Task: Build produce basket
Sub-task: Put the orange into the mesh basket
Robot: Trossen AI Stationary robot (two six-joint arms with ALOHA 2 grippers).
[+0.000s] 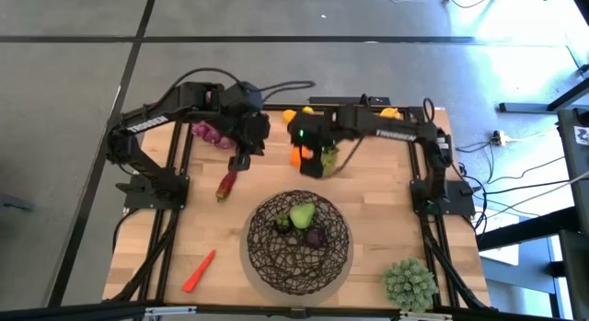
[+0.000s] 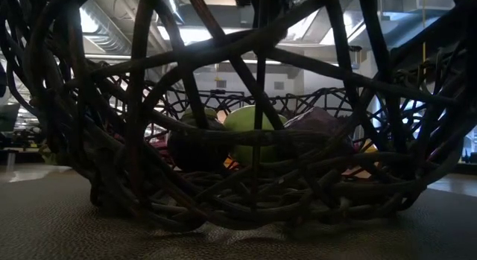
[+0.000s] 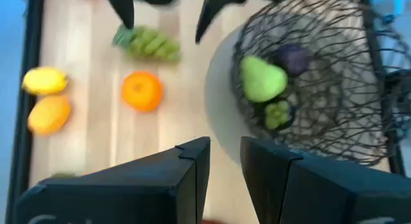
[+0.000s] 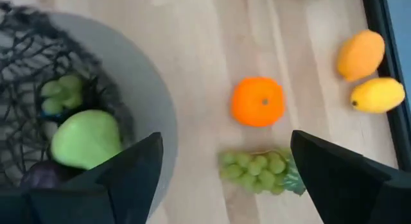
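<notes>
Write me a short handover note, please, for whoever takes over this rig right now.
Right end effector: open, empty, poised over the green grape bunch beside the orange.
Left end effector: fingers narrowly apart, nothing between them, over the table's back-left area.
Done: the basket at front centre holds a green pear, a dark round fruit with a green cap and a dark purple item.
Left: grape bunch, orange, two yellow-orange fruits at the back edge, purple beads back left, red pepper, carrot.
Leave the spiky green plant alone.
</notes>
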